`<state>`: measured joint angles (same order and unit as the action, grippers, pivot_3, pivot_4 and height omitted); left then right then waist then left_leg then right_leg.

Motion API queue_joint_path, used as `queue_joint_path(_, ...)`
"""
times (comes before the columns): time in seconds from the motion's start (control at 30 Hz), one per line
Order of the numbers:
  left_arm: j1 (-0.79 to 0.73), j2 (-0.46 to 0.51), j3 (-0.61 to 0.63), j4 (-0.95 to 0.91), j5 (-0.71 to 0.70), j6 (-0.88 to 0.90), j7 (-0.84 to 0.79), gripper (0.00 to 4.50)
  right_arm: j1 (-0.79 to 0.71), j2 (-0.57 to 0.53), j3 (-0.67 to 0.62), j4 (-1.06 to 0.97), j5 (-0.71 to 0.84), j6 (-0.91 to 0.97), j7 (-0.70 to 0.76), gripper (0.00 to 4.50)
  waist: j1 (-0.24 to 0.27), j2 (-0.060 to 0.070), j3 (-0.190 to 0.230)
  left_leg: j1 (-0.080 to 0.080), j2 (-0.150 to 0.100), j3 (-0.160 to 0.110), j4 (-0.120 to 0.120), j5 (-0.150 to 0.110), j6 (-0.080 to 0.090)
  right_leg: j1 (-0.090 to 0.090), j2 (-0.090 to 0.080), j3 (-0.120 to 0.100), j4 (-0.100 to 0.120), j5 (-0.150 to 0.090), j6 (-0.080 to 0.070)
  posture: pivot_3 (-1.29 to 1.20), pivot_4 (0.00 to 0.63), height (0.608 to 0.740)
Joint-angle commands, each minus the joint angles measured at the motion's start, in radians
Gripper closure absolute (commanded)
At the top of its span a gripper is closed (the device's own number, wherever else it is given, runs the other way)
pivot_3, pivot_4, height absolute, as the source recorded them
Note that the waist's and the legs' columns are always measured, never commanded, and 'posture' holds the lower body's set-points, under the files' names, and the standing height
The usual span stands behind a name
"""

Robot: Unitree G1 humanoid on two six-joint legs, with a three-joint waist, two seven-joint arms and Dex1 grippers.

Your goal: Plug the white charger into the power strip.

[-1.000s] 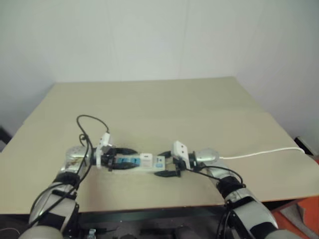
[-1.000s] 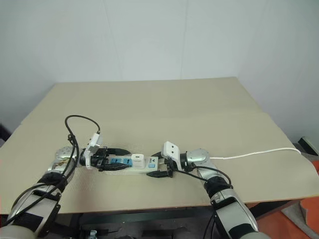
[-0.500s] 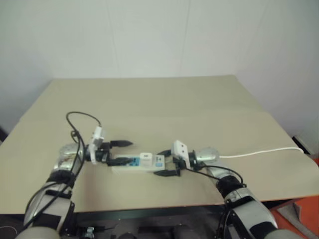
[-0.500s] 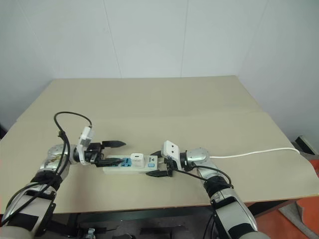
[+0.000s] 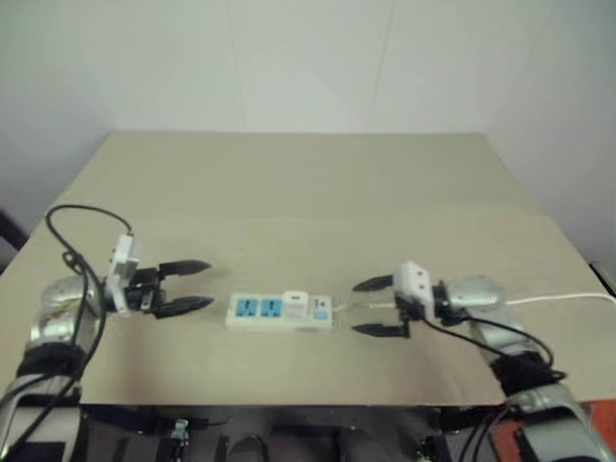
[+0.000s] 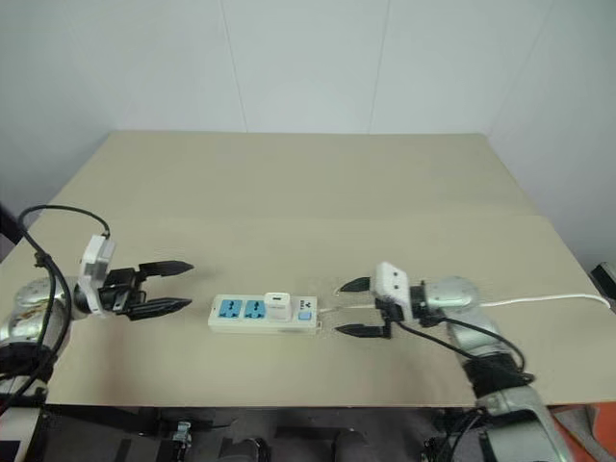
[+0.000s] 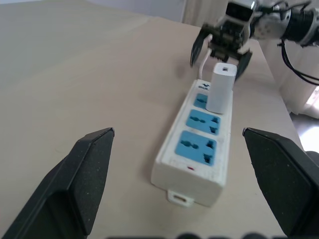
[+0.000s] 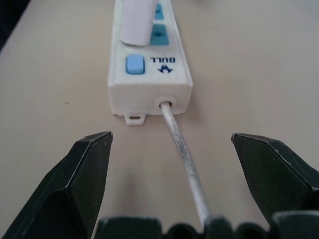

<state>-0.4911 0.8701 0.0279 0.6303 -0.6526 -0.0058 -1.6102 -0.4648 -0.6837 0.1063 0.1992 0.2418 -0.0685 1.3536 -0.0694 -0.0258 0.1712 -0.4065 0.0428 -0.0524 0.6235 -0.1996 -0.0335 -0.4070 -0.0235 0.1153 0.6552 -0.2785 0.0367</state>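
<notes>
**Head camera (both eyes).** Tan table [image 6: 308, 183], bare apart from the items below.
- Power strip [image 6: 265, 314]: long white bar lying flat in the lower centre of the frame, two blue socket faces uncovered on its left part, small blue switch at its right end.
- White charger [image 6: 277, 304]: stands upright in the strip's third socket, the one next to the switch end.
- Cord [image 6: 539, 302]: thin, white, running from the strip's right end to the right edge of the frame.
- Left gripper [image 6: 166, 287]: lower left of the frame, black fingers spread, pointing toward the strip's left end, apart from it and holding nothing.
- Right gripper [image 6: 354, 307]: lower right of centre, fingers spread, pointing toward the switch end, apart from the strip; the cord passes between its two fingers.

**Left wrist camera.**
- Left gripper fingers [image 7: 84, 174]: spread wide at the lower corners, nothing between them.
- Power strip [image 7: 197, 159]: seen lengthwise in the centre, two uncovered blue sockets nearest the camera.
- White charger [image 7: 221, 87]: seated upright in the far socket.
- Right gripper [image 7: 219, 50]: upper right of the frame, beyond the strip's far end, fingers apart.

**Right wrist camera.**
- Right gripper fingers [image 8: 79, 179]: spread wide at the lower corners, empty.
- Power strip [image 8: 149, 84]: switch end in the upper centre, blue switch and printed mark showing.
- White charger [image 8: 137, 20]: at the top edge, seated just behind the switch.
- Cord [image 8: 184, 159]: leaves the strip's end and runs down the centre between the fingers.
</notes>
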Motion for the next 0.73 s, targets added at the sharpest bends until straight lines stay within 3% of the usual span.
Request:
queue_joint_path(0.03,0.059,0.076,0.077,-0.1,-0.033,0.025,-0.004,0.0,0.054,-0.12,-0.118,-0.134,0.1,0.066,0.048,0.03,0.002,0.0,0.002,0.0,0.0,0.0,0.0,0.0,0.0,0.0,0.0,0.0,0.0,-0.001,0.002,0.0,0.15,0.74)
queue_joint_path(0.27,0.148,0.105,0.156,-0.205,-0.025,0.079,-0.003,0.0,0.2,-0.274,-0.254,-0.272,0.195,0.159,0.058,0.03,0.003,0.0,0.003,0.003,0.001,0.001,0.001,0.0,0.0,0.003,0.0,0.0,0.0,-0.003,0.005,0.0,0.15,0.74)
queue_joint_path(0.73,0.103,0.041,0.158,-0.257,0.034,0.135,0.009,0.0,0.355,-0.301,-0.352,-0.362,0.184,0.165,-0.026,0.03,0.004,0.0,0.003,0.002,0.001,0.002,0.002,0.0,0.0,0.002,0.0,0.001,0.0,-0.003,0.005,0.0,0.15,0.74)
